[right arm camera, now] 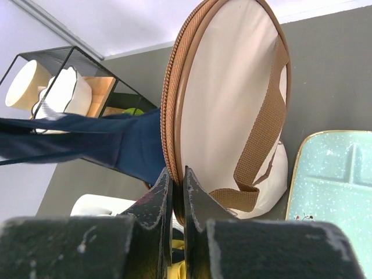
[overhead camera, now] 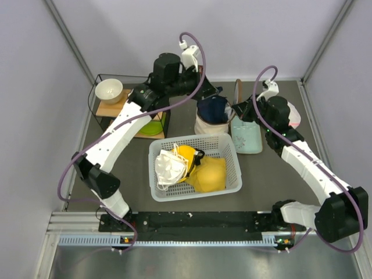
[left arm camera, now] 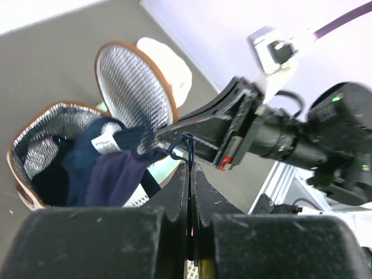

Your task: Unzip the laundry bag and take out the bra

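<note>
The cream laundry bag (overhead camera: 209,123) stands upright behind the basket. It is open, its round lid (right arm camera: 232,99) with the brown strap is swung up, and the silver lining (left arm camera: 49,131) shows. The navy bra (left arm camera: 110,174) hangs half out of the opening. My left gripper (left arm camera: 190,165) is shut on one of its thin straps, above the bag (overhead camera: 220,95). My right gripper (right arm camera: 177,172) is shut on the brown zipper rim of the lid, at the bag's right side (overhead camera: 237,110). The bra's fabric (right arm camera: 110,142) stretches away to the left in the right wrist view.
A white lattice basket (overhead camera: 232,152) in front of the bag holds a yellow garment (overhead camera: 210,174) and a white cloth (overhead camera: 167,165). A pale teal tray (overhead camera: 247,138) lies to the right of the bag. A black wire rack (overhead camera: 102,78) with a white bowl (overhead camera: 109,90) stands at the back left.
</note>
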Robot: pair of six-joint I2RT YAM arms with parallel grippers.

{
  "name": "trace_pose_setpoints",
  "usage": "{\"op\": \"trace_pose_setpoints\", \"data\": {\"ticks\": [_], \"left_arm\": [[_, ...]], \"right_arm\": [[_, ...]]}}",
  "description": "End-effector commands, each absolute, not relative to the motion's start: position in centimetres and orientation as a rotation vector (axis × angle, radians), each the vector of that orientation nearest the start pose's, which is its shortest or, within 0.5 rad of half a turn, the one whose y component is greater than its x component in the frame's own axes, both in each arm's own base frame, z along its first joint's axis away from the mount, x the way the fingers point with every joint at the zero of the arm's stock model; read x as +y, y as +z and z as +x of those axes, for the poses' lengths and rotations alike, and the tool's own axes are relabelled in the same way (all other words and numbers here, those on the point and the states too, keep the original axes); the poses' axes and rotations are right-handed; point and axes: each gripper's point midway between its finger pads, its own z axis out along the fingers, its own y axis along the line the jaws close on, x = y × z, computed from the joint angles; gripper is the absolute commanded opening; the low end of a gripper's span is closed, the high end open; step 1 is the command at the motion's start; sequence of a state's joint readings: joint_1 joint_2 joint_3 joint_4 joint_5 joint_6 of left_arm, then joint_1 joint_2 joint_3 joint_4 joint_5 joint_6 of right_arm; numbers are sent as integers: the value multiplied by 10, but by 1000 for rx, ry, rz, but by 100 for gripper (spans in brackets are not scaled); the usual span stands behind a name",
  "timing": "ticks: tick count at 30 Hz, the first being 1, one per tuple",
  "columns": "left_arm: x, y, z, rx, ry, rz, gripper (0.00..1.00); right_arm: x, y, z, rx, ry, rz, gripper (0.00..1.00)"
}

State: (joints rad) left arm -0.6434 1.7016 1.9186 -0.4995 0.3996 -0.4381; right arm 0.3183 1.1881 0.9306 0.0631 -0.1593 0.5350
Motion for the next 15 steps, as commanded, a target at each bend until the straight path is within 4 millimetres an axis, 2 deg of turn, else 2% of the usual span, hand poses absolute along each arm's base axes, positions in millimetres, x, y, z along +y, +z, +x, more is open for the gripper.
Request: {"op": "trace_pose_setpoints", "data": {"ticks": [1,2,4,5,10,15], "left_arm": [[-332,503,313,1610,-1122,459,0],[-326,520,312,1565,-1109,450,0],[-322,533,315,1538,-1079,432,0],[-318,551,310,1500,-1082,430,0],[-315,575,306,1441,-1107,423,0],[-299,619,289,1321,-1138,380,0]], "right_arm": [[169,305,368,1728,762,77,0],[169,305,368,1724,760,77,0],[169,304,368,1724,761,83,0],[168,302,368,1727,760,86,0],[170,300,366,1720,783,101,0],[172,300,367,1723,800,97,0]]}}
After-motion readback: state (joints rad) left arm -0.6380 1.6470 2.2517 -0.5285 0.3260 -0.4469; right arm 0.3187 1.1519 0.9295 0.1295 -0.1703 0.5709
